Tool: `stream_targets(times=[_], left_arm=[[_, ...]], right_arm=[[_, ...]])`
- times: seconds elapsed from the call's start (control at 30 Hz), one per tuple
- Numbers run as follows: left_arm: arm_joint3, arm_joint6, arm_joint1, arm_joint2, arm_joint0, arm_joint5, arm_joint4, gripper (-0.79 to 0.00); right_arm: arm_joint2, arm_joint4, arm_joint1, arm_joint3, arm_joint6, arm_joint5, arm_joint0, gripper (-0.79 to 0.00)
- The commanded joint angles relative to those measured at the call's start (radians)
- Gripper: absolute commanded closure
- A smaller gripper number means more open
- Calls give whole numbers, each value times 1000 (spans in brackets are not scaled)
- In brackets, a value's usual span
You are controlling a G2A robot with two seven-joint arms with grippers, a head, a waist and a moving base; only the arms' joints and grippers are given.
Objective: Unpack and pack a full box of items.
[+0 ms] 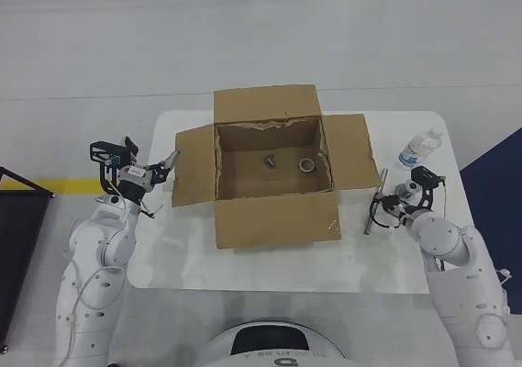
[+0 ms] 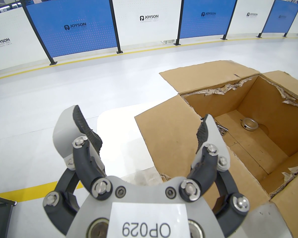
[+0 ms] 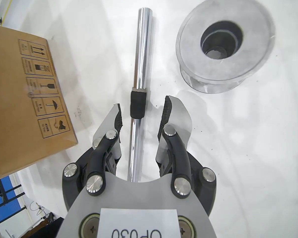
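I'm seeing the box (image 1: 270,170) sitting open at the centre of the table (image 1: 288,266), with a metal ring (image 2: 248,124) and a small bracket (image 2: 222,130) lying on its floor. My right gripper (image 3: 142,103) is hovering released, its fingers straddling a chrome rod (image 3: 142,50) that is lying on the table near a flanged spool (image 3: 253,25). My left gripper (image 2: 142,115) is hanging released beside the box's left flap.

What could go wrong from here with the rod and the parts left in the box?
1. The rod lies loose between the open right jaws; being round, it may roll into the spool beside it if nudged.
2. The open left jaws sit outside the box by its side flap; going for the ring or bracket could snag that flap and shift the box.
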Motion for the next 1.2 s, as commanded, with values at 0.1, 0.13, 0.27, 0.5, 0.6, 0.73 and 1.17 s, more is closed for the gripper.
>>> stream_targets(times=[0.1, 0.13, 0.27, 0.5, 0.6, 0.73, 1.17], left_arm=[[0, 0, 0, 0, 0, 0, 0, -785], [0, 0, 0, 0, 0, 0, 0, -785], [0, 0, 0, 0, 0, 0, 0, -785], [0, 0, 0, 0, 0, 0, 0, -785], [0, 0, 0, 0, 0, 0, 0, -785], [0, 0, 0, 0, 0, 0, 0, -785], [0, 0, 0, 0, 0, 0, 0, -785]], right_arm=[[91, 77, -2, -205, -140, -84, -183, -413], [107, 92, -3, -245, -178, -115, -221, -573], [174, 204, -21, -402, -535, -302, -352, -785], [171, 312, -36, -430, -726, -692, -429, -785], [122, 320, -31, -439, -603, -654, -344, -785], [19, 347, -23, -418, -392, -548, -164, -785], [-600, 27, -73, 28, 146, -116, 560, -785]])
